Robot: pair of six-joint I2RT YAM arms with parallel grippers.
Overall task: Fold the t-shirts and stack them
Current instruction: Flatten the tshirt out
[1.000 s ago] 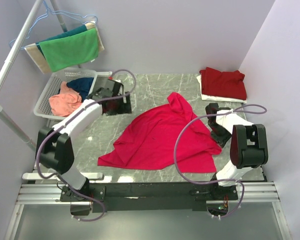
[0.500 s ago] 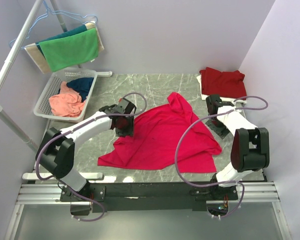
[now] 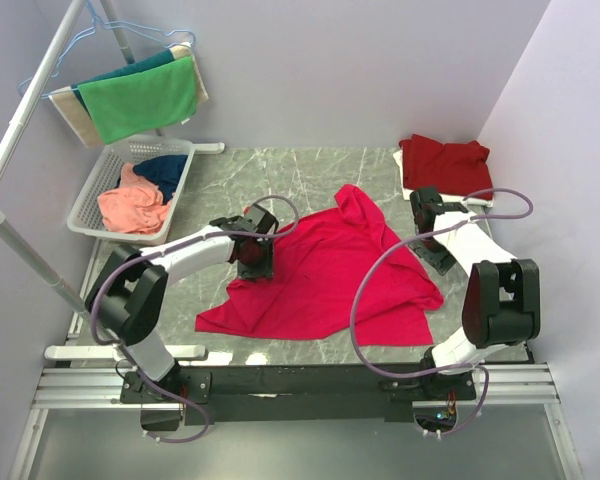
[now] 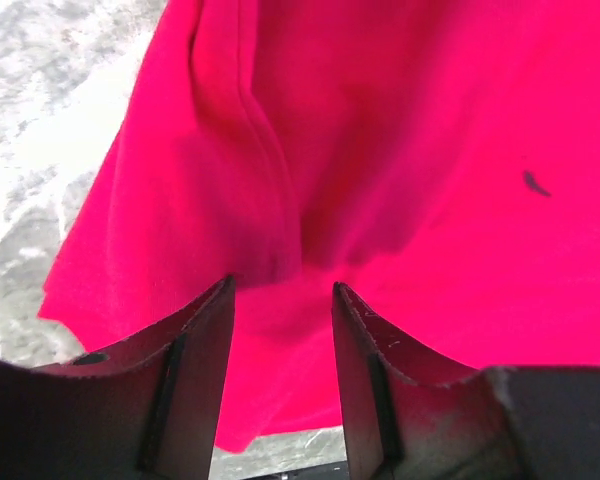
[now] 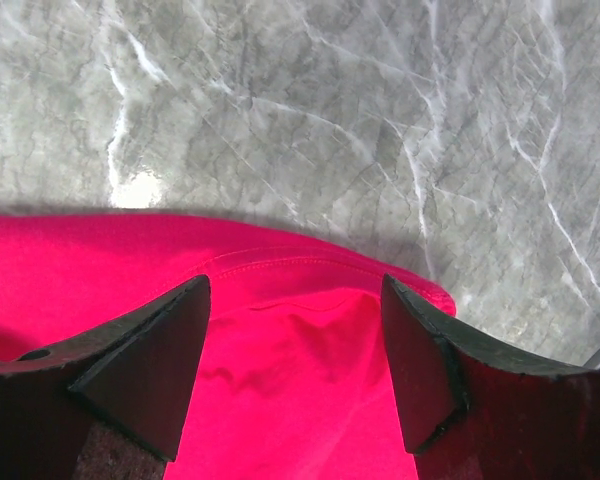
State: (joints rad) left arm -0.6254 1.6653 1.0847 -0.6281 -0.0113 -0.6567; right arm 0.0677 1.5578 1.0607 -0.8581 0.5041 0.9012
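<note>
A bright pinkish-red t-shirt [image 3: 325, 270] lies crumpled and spread on the marble table [image 3: 280, 175]. My left gripper [image 3: 256, 258] hangs over the shirt's left edge. In the left wrist view its jaws [image 4: 282, 285] stand partly apart, with a raised fold of the shirt [image 4: 270, 200] just ahead of the tips. My right gripper [image 3: 427, 232] is at the shirt's right edge. It stands wide open [image 5: 295, 285] over the stitched hem [image 5: 310, 265]. A folded maroon t-shirt [image 3: 446, 166] lies at the back right. Salmon [image 3: 130, 205] and navy [image 3: 165, 172] t-shirts sit in the basket.
A white basket [image 3: 85, 210] stands at the back left beside a slanted rack pole [image 3: 30, 95]. Green, teal and beige towels [image 3: 140, 98] hang from the rack. Grey walls close in the back and right. Bare marble [image 5: 330, 110] lies beyond the hem.
My left arm swung from near the basket to the shirt's left edge, and its jaws narrowed. My right gripper shifted slightly toward the back and opened wider.
</note>
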